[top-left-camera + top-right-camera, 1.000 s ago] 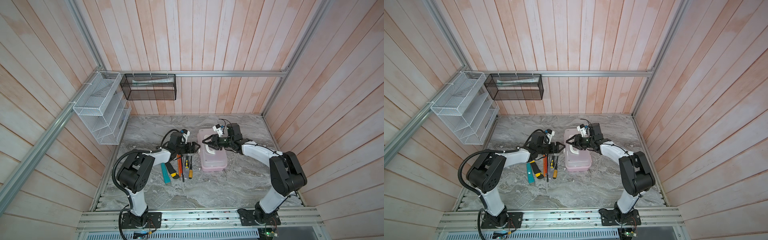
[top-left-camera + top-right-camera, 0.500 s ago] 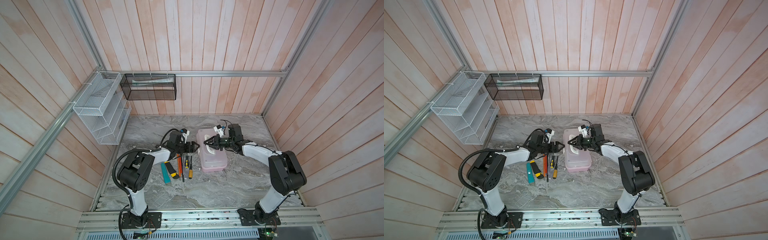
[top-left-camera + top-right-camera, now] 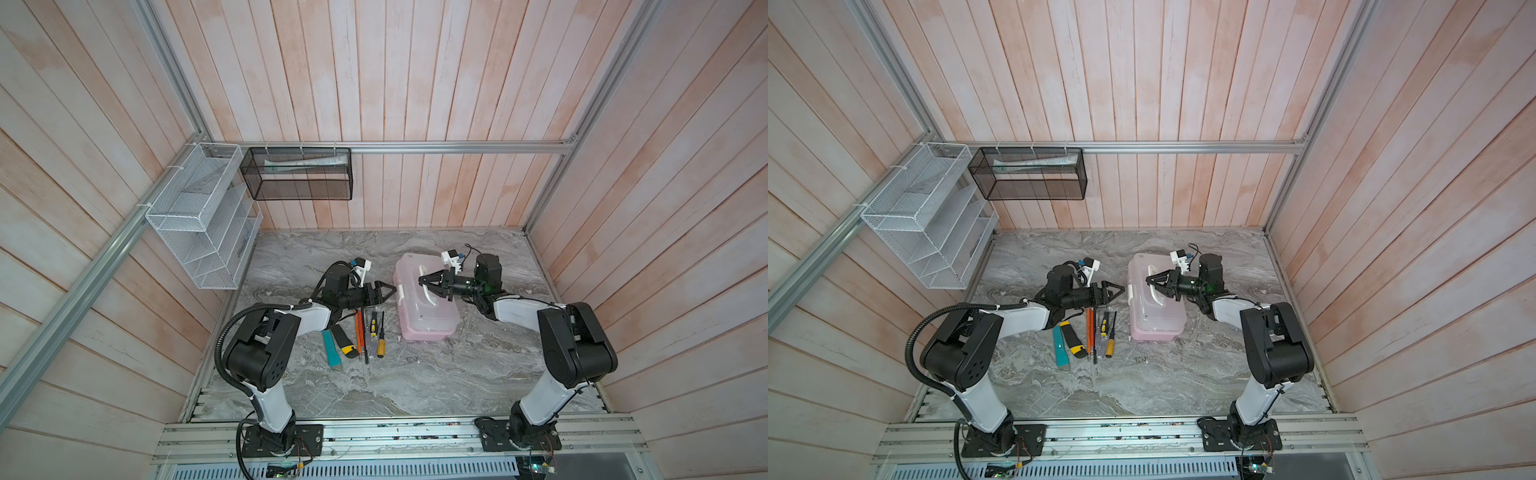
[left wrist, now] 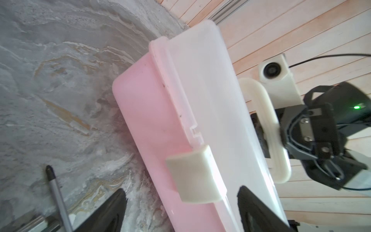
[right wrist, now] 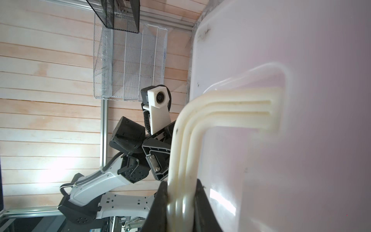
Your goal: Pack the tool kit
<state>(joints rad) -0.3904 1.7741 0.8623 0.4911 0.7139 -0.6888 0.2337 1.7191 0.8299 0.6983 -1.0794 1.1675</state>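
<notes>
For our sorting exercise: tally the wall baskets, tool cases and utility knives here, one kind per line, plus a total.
Wall baskets: 2 (white basket, black basket)
Tool case: 1
Utility knives: 2 (teal knife, yellow-black knife)
Total: 5

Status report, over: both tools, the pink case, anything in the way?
Right tool shut on white handle. Left tool open, facing latch. Case lid down; screwdrivers and knives lie outside. Nothing blocking.
</notes>
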